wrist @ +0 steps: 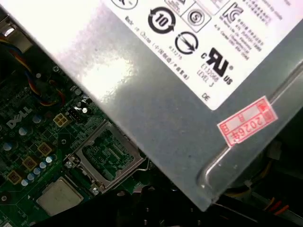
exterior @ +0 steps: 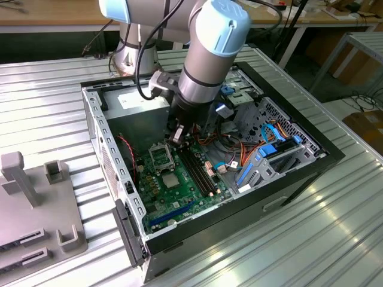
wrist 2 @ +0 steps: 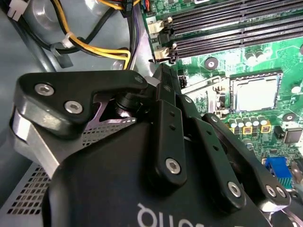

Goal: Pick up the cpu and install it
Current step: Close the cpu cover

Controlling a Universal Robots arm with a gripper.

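Note:
The cpu (exterior: 170, 179) is a small silver-grey square lying flat on the green motherboard (exterior: 179, 200) inside the open computer case. It also appears in the first wrist view as the cpu (wrist: 59, 195) and in the second wrist view as the cpu (wrist 2: 255, 92). Right beside it stands the silver-grey hinged frame (exterior: 160, 156) with a green centre, frame (wrist: 106, 156). My gripper (exterior: 178, 136) hangs over the board by that frame's far corner, a short way from the cpu and above it. The black gripper body (wrist 2: 156, 78) takes up the near part of the second wrist view.
The grey power-supply box (exterior: 134, 107) (wrist: 180, 94) sits close behind the gripper. Long black memory slots (exterior: 200, 170) (wrist 2: 227, 23) run beside the frame. Loose cables (wrist 2: 94, 47) and blue drive brackets (exterior: 263, 155) crowd the case's right. A grey fixture (exterior: 36, 203) stands outside.

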